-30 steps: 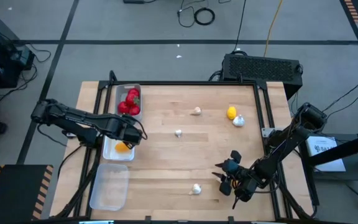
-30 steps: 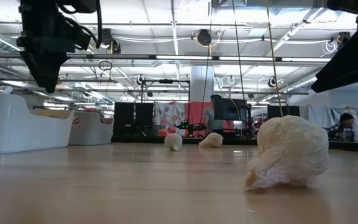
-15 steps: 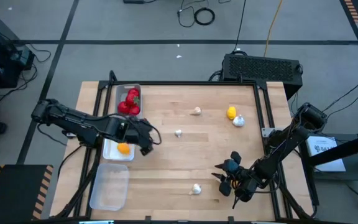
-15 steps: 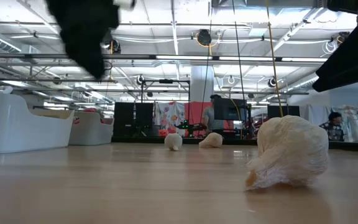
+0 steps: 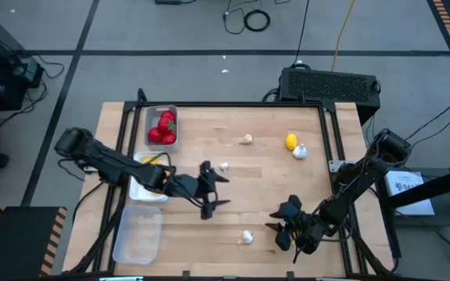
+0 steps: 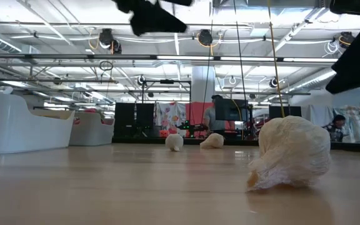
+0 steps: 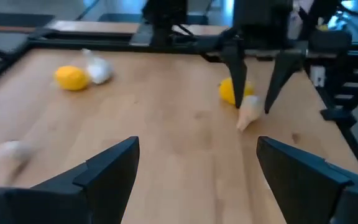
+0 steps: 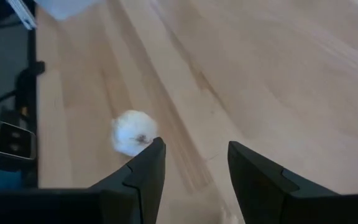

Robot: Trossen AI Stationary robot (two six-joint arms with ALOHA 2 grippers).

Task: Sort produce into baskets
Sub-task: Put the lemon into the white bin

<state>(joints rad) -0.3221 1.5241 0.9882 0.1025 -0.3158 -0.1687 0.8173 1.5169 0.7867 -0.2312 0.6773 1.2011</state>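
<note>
My left gripper (image 5: 219, 191) hangs open over the middle of the table, fingers spread and pointing toward the right edge, with nothing between them (image 7: 194, 162). My right gripper (image 5: 278, 229) stands open near the front right. A whitish bulb (image 8: 132, 132) lies on the wood just beside one of its fingers, untouched. Other produce lies loose: a bulb (image 5: 223, 166) near my left gripper, a bulb (image 5: 246, 140), a yellow piece (image 5: 291, 141) and a bulb (image 5: 300, 151) toward the back. The far basket (image 5: 148, 113) holds red pieces (image 5: 162, 129).
Three baskets stand in a row along the left edge. My left arm lies over the middle one (image 5: 135, 187), and the near one (image 5: 137, 234) stands at the front left. In the left wrist view something yellow (image 7: 229, 90) shows behind my right gripper's fingers.
My left gripper has gone from above the middle basket toward the table's right, out over the middle of the table. It has tipped up from pointing down to nearly level and rolled. A yellow piece stayed lying in the middle basket. My right gripper kept its place.
</note>
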